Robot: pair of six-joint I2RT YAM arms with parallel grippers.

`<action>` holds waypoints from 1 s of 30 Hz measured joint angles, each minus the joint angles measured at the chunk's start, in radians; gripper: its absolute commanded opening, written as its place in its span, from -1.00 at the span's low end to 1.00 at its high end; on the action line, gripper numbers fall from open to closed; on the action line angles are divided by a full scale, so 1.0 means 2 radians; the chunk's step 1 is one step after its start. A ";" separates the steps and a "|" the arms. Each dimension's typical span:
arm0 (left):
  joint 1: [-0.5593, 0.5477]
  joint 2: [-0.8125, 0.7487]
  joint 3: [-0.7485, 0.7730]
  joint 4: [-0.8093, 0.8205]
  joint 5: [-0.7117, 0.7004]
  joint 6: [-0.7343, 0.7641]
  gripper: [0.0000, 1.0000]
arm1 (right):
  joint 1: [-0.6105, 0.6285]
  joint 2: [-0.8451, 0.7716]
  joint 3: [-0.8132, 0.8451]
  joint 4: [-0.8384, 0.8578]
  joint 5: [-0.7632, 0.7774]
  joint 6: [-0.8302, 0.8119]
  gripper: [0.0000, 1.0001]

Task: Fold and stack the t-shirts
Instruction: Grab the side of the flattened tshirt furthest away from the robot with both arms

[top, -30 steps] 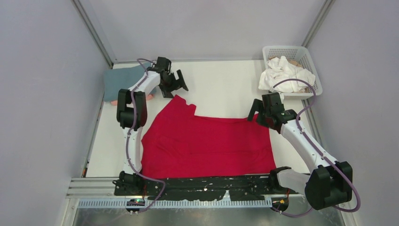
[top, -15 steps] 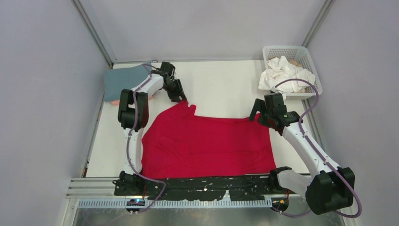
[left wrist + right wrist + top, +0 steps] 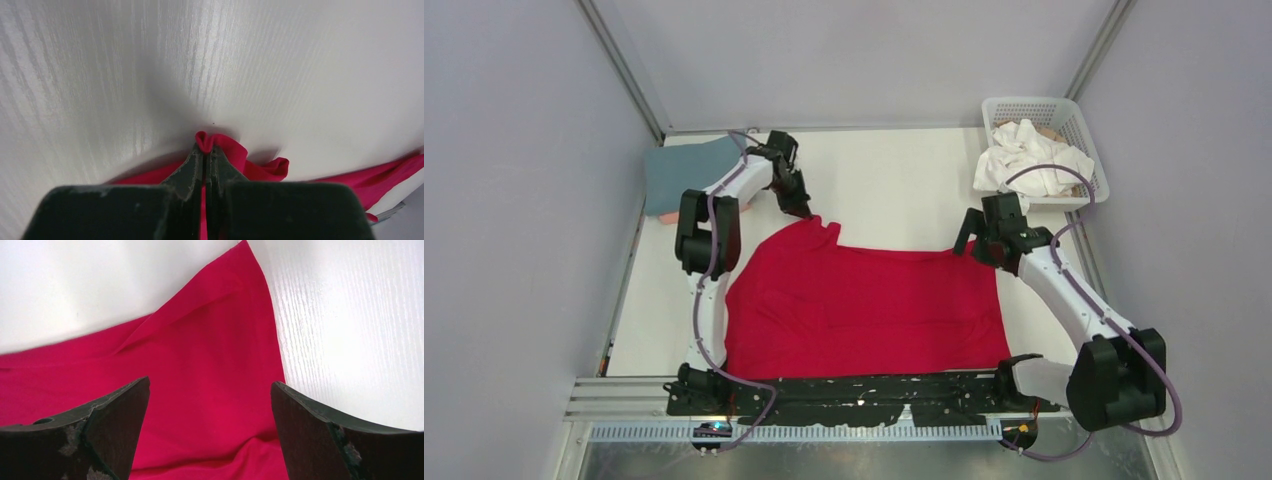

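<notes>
Basket (image 3: 1086, 140): white tees (image 3: 1024, 160) inside. L gripper (image 3: 205, 150) clamped on red tee's (image 3: 864, 300) far-L corner; R gripper (image 3: 210, 383) spread wide, empty, above far-R corner.

The red t-shirt (image 3: 864, 305) is a plain, bright crimson with no print, loud against the tabletop (image 3: 894, 180), which is white with a faint grey wood grain. At the far left is a dusty blue-grey t-shirt (image 3: 674, 172) with a sliver of salmon pink t-shirt (image 3: 666, 214) at its edge, and over on the right the white t-shirts (image 3: 1029, 155) fill a white lattice basket (image 3: 1086, 130). The left arm (image 3: 707, 300) and right arm (image 3: 1064, 290) are white with black joints, and the walls (image 3: 524, 200) are pale lilac-grey.
</notes>
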 measured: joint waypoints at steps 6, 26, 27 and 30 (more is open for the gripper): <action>0.000 -0.022 0.001 -0.001 -0.022 0.016 -1.00 | -0.010 0.103 0.047 0.020 0.032 0.012 0.94; 0.000 -0.135 -0.096 0.024 -0.024 0.038 -1.00 | -0.028 0.315 0.164 0.053 0.149 0.044 0.33; 0.000 -0.140 -0.098 0.025 -0.023 0.038 -1.00 | -0.028 0.316 0.164 0.051 0.152 0.045 0.31; 0.000 -0.154 -0.101 0.032 -0.020 0.038 -1.00 | -0.028 0.319 0.164 0.044 0.158 0.046 0.23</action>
